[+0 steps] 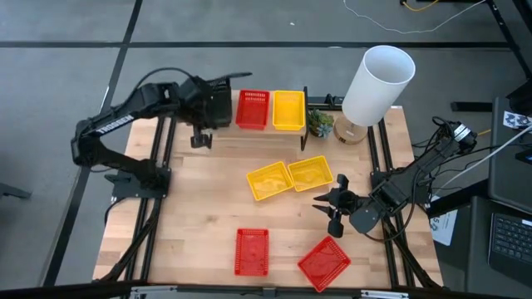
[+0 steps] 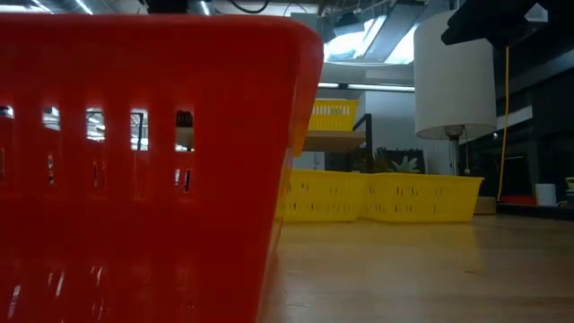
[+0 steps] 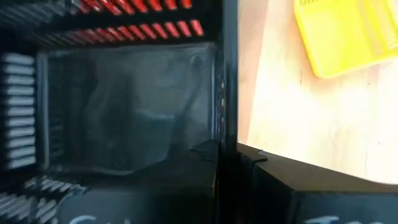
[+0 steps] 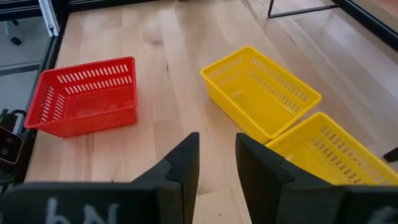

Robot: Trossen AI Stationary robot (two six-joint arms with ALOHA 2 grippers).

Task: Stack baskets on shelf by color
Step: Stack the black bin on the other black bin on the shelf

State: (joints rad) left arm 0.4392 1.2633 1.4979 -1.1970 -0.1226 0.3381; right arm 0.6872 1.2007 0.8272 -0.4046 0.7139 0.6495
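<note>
The shelf [image 1: 271,130] stands at the table's far edge with a red basket [image 1: 253,110] and a yellow basket [image 1: 288,110] on its top. My left gripper [image 1: 212,106] is over the shelf's left end, shut on a black basket [image 3: 124,106] that sits beside the red basket [image 3: 143,28]. Two yellow baskets [image 1: 270,181] [image 1: 310,173] lie on their bases mid-table, and two red baskets [image 1: 252,251] [image 1: 324,263] lie near the near edge. My right gripper [image 1: 335,205] hovers open right of the yellow pair, touching nothing. My left gripper holds the black basket by one side wall [image 3: 227,93], one finger inside the basket and one outside. The fingers come from above, pointing down. Whether the basket's base rests on the shelf top, I cannot tell.
A white lamp [image 1: 378,83] and a small plant [image 1: 321,123] stand at the far right, beside the shelf. In the low view a red basket [image 2: 134,161] fills the left half, right before the camera. Bare wood lies between the yellow and red baskets.
</note>
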